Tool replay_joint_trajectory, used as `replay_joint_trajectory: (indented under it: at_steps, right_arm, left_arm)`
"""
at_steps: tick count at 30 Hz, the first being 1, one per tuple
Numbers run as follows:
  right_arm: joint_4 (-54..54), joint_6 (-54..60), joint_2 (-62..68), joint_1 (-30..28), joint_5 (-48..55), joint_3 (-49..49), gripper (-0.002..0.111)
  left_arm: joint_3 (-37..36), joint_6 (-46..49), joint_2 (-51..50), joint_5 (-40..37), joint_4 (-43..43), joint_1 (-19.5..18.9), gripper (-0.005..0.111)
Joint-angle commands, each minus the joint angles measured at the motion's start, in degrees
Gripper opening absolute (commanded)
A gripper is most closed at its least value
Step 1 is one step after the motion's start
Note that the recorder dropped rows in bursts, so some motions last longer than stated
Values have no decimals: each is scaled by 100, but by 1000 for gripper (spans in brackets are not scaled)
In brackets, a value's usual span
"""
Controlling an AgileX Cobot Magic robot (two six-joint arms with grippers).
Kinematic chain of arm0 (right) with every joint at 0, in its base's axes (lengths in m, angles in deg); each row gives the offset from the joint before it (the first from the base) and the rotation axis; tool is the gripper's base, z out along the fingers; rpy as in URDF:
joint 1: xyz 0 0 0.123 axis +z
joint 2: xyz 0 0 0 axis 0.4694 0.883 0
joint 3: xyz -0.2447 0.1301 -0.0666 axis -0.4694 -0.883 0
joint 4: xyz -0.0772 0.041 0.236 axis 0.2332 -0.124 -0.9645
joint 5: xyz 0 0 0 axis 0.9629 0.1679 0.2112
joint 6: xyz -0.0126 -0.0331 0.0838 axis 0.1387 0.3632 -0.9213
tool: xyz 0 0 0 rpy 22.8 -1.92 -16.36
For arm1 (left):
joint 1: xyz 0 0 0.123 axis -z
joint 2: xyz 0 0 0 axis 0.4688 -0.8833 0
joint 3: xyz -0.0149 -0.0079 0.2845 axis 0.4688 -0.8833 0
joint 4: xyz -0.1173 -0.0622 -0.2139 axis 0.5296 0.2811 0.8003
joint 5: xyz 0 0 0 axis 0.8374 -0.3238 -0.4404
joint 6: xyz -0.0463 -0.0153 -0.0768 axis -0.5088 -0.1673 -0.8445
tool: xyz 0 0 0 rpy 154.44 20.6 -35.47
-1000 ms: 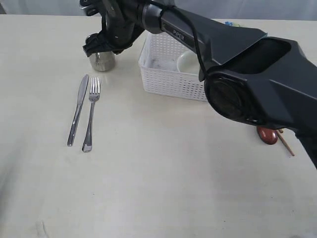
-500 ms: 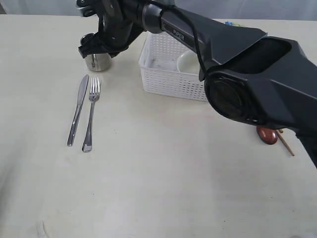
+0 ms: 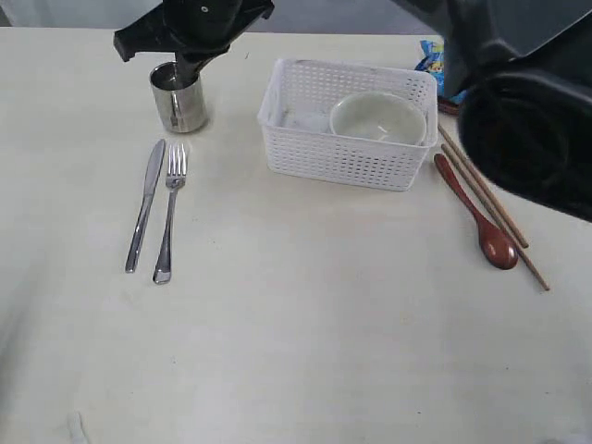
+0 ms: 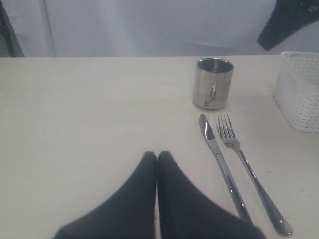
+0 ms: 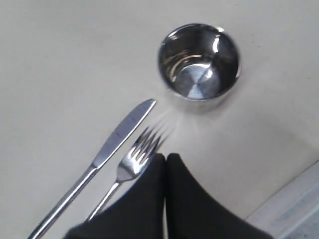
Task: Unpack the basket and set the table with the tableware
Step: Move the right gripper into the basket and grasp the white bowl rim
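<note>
basket: the white basket (image 3: 342, 159) sits upright toward the far side of the worktop (image 3: 305, 342), roughly mid-scene, mouth up

in the basket: just the white bowl (image 3: 377, 117), right way up, tucked toward the basket's right end. The rest of the floor looks bare from here, so I reckon it's the last thing left to unpack

cup: the steel cup (image 3: 178, 96) stands upright on the worktop, off to the left of the basket and apart from it. It's empty inside, going by the right wrist view

knife + fork: the knife (image 3: 145, 205) and fork (image 3: 169, 215) lie side by side, parallel, not touching. Their tips point at the cup and stop just short of it, which reads to me like a proper place setting, drink above the cutlery

spoon + chopsticks: the reddish spoon (image 3: 476, 215) and two chopsticks (image 3: 509, 220) lie close alongside each other, right of the basket. Can't tell if they touch. My guess is they're grouped as a set

chip bag: a blue chip bag (image 3: 429, 61) peeks out behind the basket's far right corner. It's not tableware, so I'd leave it

right claw: the right claw (image 5: 166, 157) is pinched fully closed with nothing in it, up above the cup-and-fork spot, touching neither

left claw: the left claw (image 4: 157, 155) has its tips pressed together too and is empty, pointing across bare worktop toward the cup and cutlery, apart from them

next, imo: the bowl has to come out, and a claw needs to spread before it can take the rim
</note>
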Motion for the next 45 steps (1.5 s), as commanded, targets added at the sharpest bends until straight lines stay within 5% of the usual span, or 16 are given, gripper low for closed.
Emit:
replay_joint_trajectory:
  at_steps: [1, 9, 14, 17, 24, 34, 45]
  right_arm:
    - [-257, 396, -1041, -31, -540, -1418, -1]
    - [-257, 780, -3142, -806, -2483, -4792, -1]
    - [-241, 832, -3267, -1720, -2350, -5346, 0]
    - [-287, 857, -3149, -2114, -2153, -5346, 3]
    - [-803, 740, -2764, -2182, -1892, -4931, 46]
    - [1358, -1413, -1092, -1019, -271, -2531, 35]
    - [1940, -2034, -266, -969, -297, -2337, 35]
  left_arm:
    - [-18, -24, 15, 61, -52, -11, 0]
    - [-18, -24, 15, 61, -52, -11, 0]
    - [-18, -24, 15, 61, -52, -11, 0]
    - [-18, -24, 15, 61, -52, -11, 0]
    - [-18, -24, 15, 61, -52, -11, 0]
    - [-18, -24, 15, 61, -52, -11, 0]
    - [-18, -24, 15, 61, -52, -11, 0]
